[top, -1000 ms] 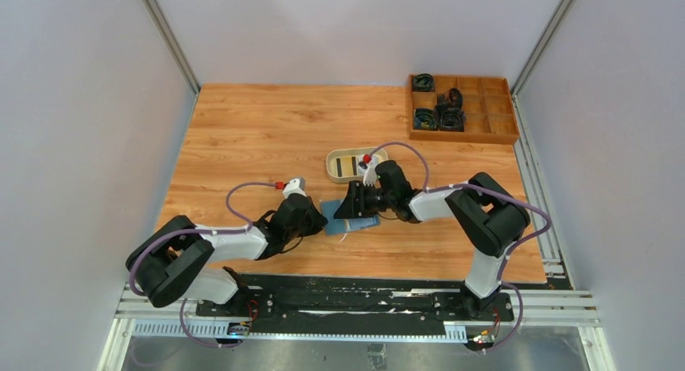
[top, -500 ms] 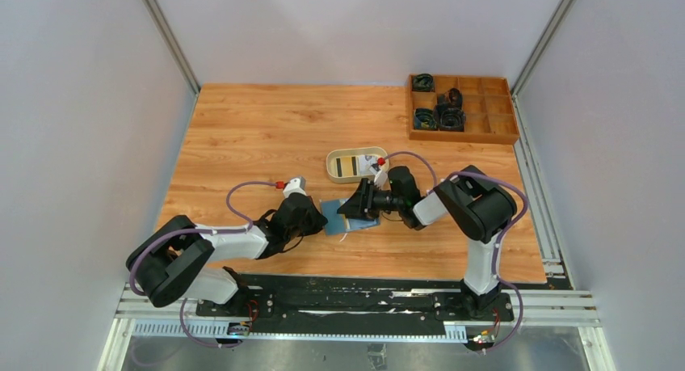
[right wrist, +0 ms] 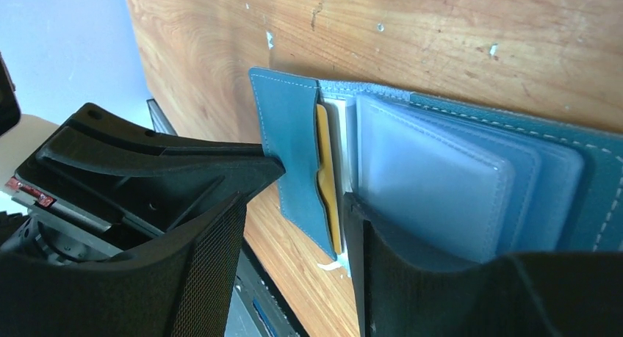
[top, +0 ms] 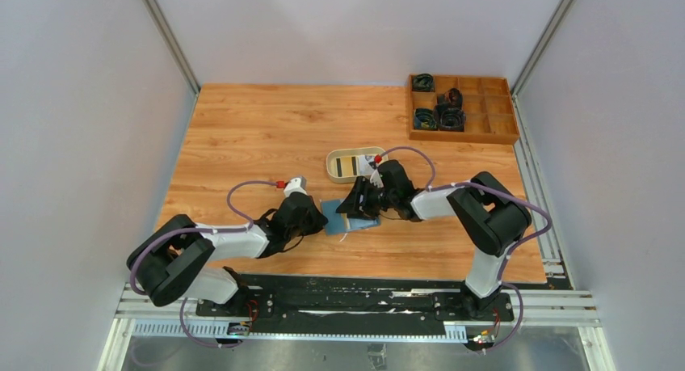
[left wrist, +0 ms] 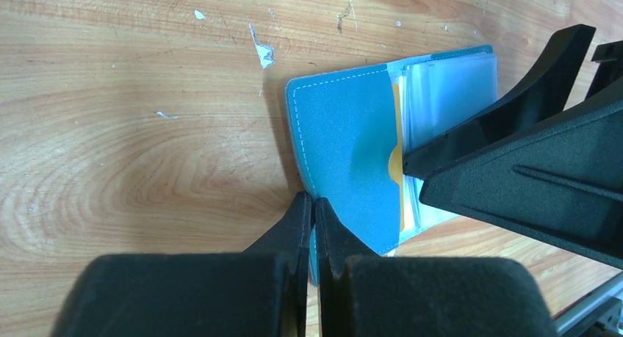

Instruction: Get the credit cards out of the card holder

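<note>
Though left pincer [left wrist: 311, 212] clamps card holder [left wrist: 345, 139], right pincer [right wrist: 310, 183] gapes (yellow card [right wrist: 324, 168] seen wrist-side).

The tan plastic card [right wrist: 323, 168] shows only a narrow edge, the rest hidden inside a slot of the teal-blue folding card holder [right wrist: 290, 142]; from above, the right claw [top: 352, 208] covers much of that holder; the left claw [left wrist: 311, 205] hides its near edge; the dark items [top: 443, 112] in the wooden divided box [top: 464, 137] are too small to tell.
</note>
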Robot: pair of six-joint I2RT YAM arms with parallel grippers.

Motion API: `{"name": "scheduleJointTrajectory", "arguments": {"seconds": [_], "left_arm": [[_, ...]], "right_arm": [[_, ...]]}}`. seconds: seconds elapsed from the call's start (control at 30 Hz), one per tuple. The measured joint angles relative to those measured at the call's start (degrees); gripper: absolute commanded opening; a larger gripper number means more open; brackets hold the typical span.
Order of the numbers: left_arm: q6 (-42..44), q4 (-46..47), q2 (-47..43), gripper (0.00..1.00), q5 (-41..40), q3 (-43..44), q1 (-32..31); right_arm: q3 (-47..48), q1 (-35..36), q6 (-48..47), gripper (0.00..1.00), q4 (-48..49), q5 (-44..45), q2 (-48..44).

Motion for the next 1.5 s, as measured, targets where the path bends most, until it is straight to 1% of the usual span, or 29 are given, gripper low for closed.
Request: {"name": "scheduleJointTrajectory", "arguments": {"seconds": [0.1,0.17,0.4,0.53,0.73,0.77,0.9,1.0,1.07,1.13,1.3,1.5], "left_arm": [[0.0,-0.1,0.2,0.0,0.0,0.3,0.0],[0.0,-0.2,0.2,0.0,0.0,0.3,0.0],[0.0,-0.5,0.2,0.0,0.0,0.4,0.0],[0.0,-0.7,0.2,0.0,-0.1,0.5,0.0],[0.0,-1.0,0.2,0.0,-0.2,0.7,0.0],[0.0,-1.0,0.2,0.0,-0.2,0.7,0.0],[0.0,-1.0,0.2,0.0,-0.2,0.7,0.0],[0.0,-1.0,0.3,0.0,-0.2,0.7,0.0],[0.0,-1.0,0.3,0.0,-0.2,0.8,0.0],[0.0,-1.0,0.3,0.0,-0.2,0.8,0.0],[0.0,-1.1,0.3,0.0,-0.2,0.8,0.0],[0.0,-1.0,0.6,0.0,-0.1,0.9,0.0]], "right_arm": [[1.0,0.2,-0.2,0.59,-3.6,1.5,-0.8],[1.1,0.3,0.0,0.59,-3.7,1.5,-0.7],[-0.6,-0.4,4.2,0.59,3.4,-2.4,2.9],[-1.0,-0.7,5.2,0.59,7.7,-4.3,4.8],[-1.0,-1.2,8.0,0.58,9.4,-5.6,6.0],[-1.0,-1.2,8.5,0.57,9.4,-5.7,6.0],[-1.0,-1.2,9.0,0.48,9.2,-5.5,5.8],[-1.2,-1.3,8.6,0.31,8.3,-4.6,5.3],[-1.2,-1.2,8.2,0.27,7.0,-3.7,5.1],[-1.2,-1.2,8.0,0.24,6.0,-3.0,4.8],[-1.1,-1.1,7.1,0.24,3.5,-2.3,3.8],[-0.4,-0.8,4.9,0.23,-2.5,-1.1,1.4]]}}
